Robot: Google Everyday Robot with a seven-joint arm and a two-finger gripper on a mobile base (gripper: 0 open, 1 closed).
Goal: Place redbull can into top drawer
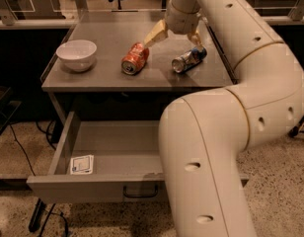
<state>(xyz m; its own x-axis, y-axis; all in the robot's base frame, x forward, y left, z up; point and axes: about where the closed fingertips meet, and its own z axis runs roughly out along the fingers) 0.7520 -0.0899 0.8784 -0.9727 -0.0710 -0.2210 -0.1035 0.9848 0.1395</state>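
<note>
The tool [172,44] hangs open over the back of the worktop [93,75], its two fingers spread wide. The redbull can [189,59] lies on its side just on the near side of the tool, close under the right-hand finger. Its long axis runs diagonally, silver end toward the camera and blue end away. An orange-red can [132,59] lies near the other finger. The top drawer [93,189] stands open below.

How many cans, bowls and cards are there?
Cans: 2, the redbull can and the orange-red can
Bowls: 1, the white bowl
Cards: 1, the white card in the top drawer
Total: 4
The gripper hangs open above the cans.
</note>
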